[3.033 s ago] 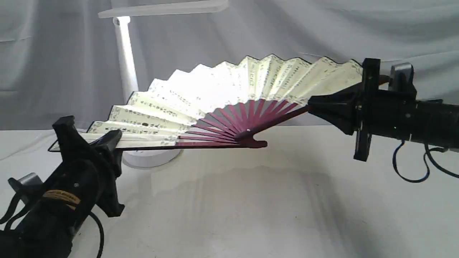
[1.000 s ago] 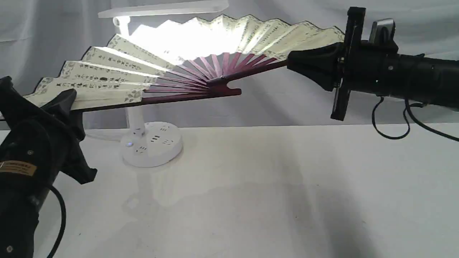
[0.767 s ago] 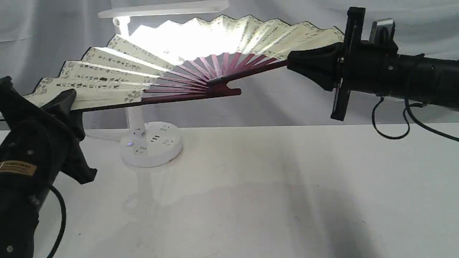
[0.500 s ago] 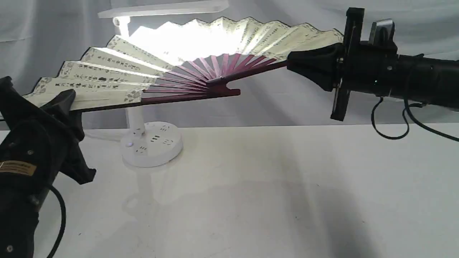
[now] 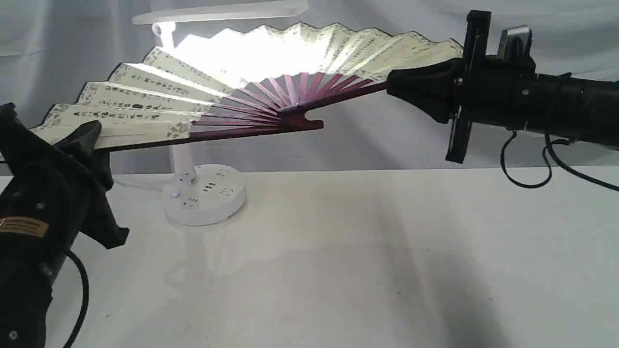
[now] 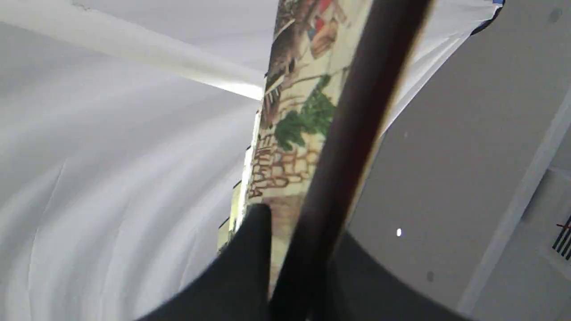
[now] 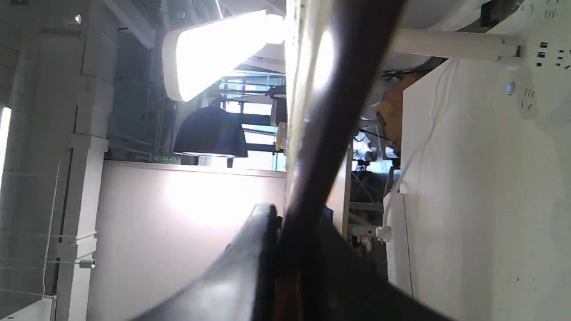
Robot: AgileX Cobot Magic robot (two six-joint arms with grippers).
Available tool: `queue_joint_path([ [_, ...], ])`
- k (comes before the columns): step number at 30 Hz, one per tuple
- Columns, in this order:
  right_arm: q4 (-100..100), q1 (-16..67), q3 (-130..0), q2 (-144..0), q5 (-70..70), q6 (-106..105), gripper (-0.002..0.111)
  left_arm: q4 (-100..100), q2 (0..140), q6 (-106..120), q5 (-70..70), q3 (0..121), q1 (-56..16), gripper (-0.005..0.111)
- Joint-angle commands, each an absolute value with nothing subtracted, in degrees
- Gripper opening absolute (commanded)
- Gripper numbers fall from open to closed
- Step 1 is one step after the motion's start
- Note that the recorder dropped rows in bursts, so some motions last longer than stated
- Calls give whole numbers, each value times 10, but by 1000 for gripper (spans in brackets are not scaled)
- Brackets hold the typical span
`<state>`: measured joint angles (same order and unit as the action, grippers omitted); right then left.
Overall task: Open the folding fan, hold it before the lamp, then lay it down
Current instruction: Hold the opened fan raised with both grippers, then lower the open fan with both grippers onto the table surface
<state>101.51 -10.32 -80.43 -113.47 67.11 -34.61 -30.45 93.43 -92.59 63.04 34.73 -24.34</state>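
The folding fan [image 5: 145, 101] is spread wide and held in the air, its cream calligraphy leaf glowing where the lit lamp head [image 5: 222, 12] stands behind it. The lamp's round base [image 5: 205, 195] sits on the table below the fan. My left gripper [image 5: 89, 137] is shut on the fan's left guard near its outer end. My right gripper [image 5: 394, 84] is shut on the right guard near the ribs. In the left wrist view the dark guard [image 6: 352, 133] runs out from between the fingers [image 6: 254, 249]. The right wrist view shows the guard [image 7: 339, 111] clamped the same way, with the bright lamp head [image 7: 214, 53] beyond it.
A white table [image 5: 338, 266] spreads under the fan. Grey cloth [image 5: 72, 72] hangs behind the lamp. The right arm's cable [image 5: 527, 169] dangles above the table at the right. The lamp stem [image 5: 181, 154] rises just behind the fan's left half.
Three seconds ago the fan hung lower, but well clear of the table. Both arms have lifted it up level with the lamp head. Over the last second it has barely shifted.
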Motion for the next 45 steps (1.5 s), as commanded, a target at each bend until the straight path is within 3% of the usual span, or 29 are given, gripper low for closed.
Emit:
queue_joint_path([
  [1,999,-108,-801,-1134,633,-371,0,-369,917,-973,700,356,-240,0],
  [35,999,-108,-801,-1134,646,-372,0,-366,917,-976,700,355,-240,0],
  [45,988,-108,-799,-1134,684,-368,0,-334,916,-1039,700,302,-240,0],
])
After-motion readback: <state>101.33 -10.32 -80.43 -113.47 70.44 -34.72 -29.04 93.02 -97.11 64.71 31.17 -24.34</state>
